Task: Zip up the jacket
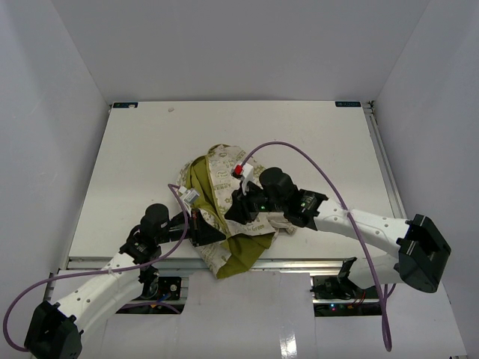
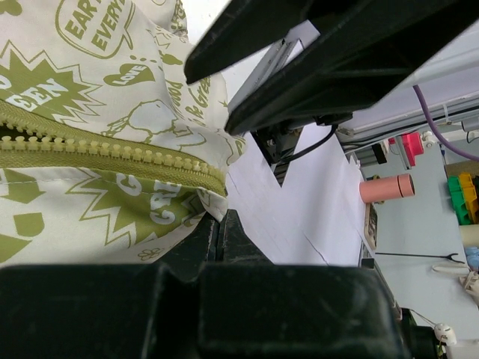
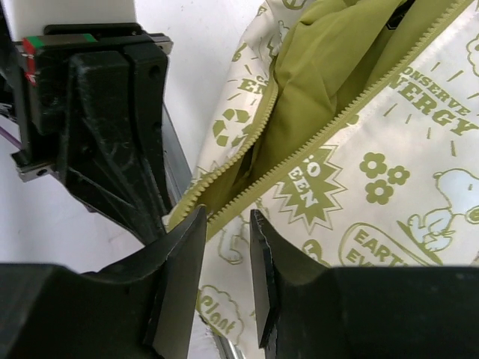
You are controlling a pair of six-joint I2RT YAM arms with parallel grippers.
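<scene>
Left gripper [image 2: 221,228] jaws together, pinching jacket [image 2: 90,209] hem, lower centre; right gripper [image 3: 228,247] jaws narrowly apart short of zipper [image 3: 333,123] base. Risk: teeth misalign if hem slips.

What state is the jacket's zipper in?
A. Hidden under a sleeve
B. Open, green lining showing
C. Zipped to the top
B: in the right wrist view the zipper's two rows of teeth lie apart, with the lining showing between them.

Soft matt cloth jacket [image 1: 221,168], plastic zipper teeth [image 3: 352,112]
</scene>
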